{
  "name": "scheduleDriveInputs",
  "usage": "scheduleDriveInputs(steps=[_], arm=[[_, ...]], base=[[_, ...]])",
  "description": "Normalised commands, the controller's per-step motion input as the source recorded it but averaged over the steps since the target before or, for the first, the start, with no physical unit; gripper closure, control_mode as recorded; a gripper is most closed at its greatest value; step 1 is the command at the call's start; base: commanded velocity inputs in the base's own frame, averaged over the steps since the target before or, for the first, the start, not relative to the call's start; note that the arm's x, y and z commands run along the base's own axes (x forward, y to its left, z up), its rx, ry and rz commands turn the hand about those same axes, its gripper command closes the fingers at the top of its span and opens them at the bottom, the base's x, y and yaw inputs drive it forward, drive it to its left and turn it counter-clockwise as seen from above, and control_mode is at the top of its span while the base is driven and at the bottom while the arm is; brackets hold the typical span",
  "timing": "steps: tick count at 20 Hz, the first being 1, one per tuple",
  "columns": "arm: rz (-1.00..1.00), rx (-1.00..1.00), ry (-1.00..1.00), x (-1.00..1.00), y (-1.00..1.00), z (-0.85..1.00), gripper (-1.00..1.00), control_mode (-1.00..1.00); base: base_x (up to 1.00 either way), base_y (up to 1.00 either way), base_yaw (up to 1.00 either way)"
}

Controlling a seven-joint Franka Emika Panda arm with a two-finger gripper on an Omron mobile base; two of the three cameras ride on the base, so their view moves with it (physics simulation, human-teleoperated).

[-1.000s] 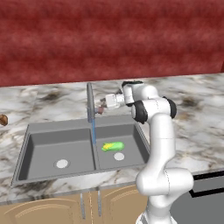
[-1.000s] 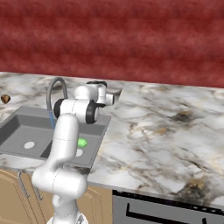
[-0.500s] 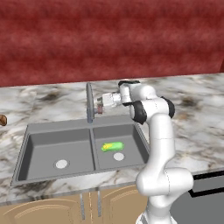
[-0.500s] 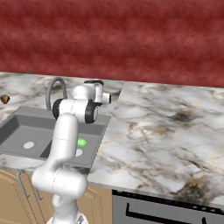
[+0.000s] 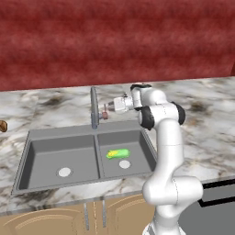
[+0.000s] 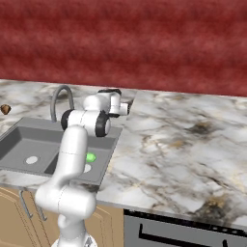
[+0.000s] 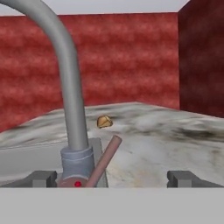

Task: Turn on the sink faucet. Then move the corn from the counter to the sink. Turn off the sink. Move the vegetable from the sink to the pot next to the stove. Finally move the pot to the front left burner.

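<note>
The sink faucet [image 5: 94, 108] stands behind the double sink [image 5: 59, 134], and no water runs from it. My gripper [image 5: 110, 111] is open and level with the faucet's base, just right of it. In the hand view the grey spout [image 7: 70, 87] rises at left. Its reddish lever [image 7: 105, 159] slants up between my fingertips [image 7: 43, 178], nearer the left one, and my gripper [image 7: 114, 179] holds nothing. The corn [image 5: 118, 153] lies in the right basin beside the drain, and its green end [image 6: 90, 157] peeks out past my arm. The pot is out of view.
A small brown lump [image 5: 2, 125] sits on the marble counter [image 5: 202, 128] left of the sink, also seen beyond the faucet [image 7: 103, 121]. A red wall backs the counter. The dark stove front [image 6: 193, 234] shows at lower right.
A thin stream of water fell from the spout into the sink a second ago; it has stopped. My hand has shifted slightly right, away from the lever.
</note>
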Motion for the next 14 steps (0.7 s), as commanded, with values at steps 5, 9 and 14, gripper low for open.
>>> scheduleDriveInputs(steps=[5, 9, 14], arm=[[0.00, 0.00, -0.06, -0.34, -0.27, 0.00, -1.00, -1.00], [0.00, -0.01, -0.16, -0.87, -0.07, 0.00, -1.00, -1.00], [0.00, -0.05, -0.17, -1.00, 0.00, 0.02, -1.00, -1.00]], base=[[0.00, 0.00, 0.00], [0.00, 0.00, 0.00], [0.00, 0.00, 0.00]])
